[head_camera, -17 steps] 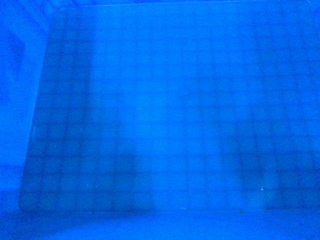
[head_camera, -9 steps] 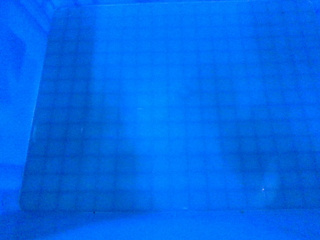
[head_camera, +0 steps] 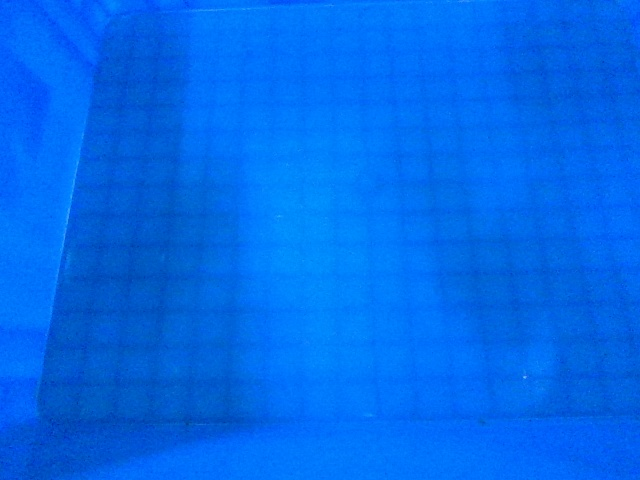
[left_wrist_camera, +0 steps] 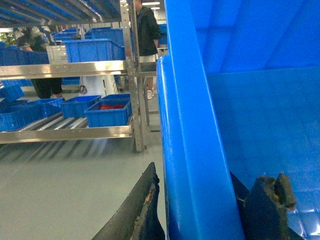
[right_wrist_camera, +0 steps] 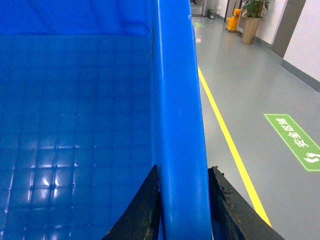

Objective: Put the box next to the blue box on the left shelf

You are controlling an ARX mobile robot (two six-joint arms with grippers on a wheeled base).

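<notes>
The box (head_camera: 330,230) fills my head view completely: all I see there is its blue floor with a faint square grid, a rounded inner corner at the lower left and a strip of side wall down the left edge. It is held up between my 2 grippers, one on each short rim, right in front of my head camera.

Through my left wrist camera the box's thick blue rim (left_wrist_camera: 187,150) runs up the middle of the view. My left gripper (left_wrist_camera: 200,210) straddles it, with 1 dark, worn finger (left_wrist_camera: 142,210) outside the wall and the other inside the box, so the jaws are closed onto the rim. Beyond it stands a metal shelf rack (left_wrist_camera: 75,132) on a grey floor (left_wrist_camera: 65,190), with roller rails on its lower level. Several smaller blue bins (left_wrist_camera: 107,112) sit on that level, one of them holding something red, and more blue bins are on the level above. A person in dark clothing (left_wrist_camera: 147,30) stands behind the rack's upright post; the head is out of view.

Through my right wrist camera the opposite rim (right_wrist_camera: 177,120) runs straight up the view, and my right gripper (right_wrist_camera: 182,210) clamps it the same way, 1 black finger (right_wrist_camera: 145,210) inside against the wall and 1 outside. The glossy gridded floor of the box lies to the left of it. To the right is grey floor with a yellow line (right_wrist_camera: 225,135), a green floor marking (right_wrist_camera: 295,140), and a potted plant (right_wrist_camera: 252,15) near the far wall.
</notes>
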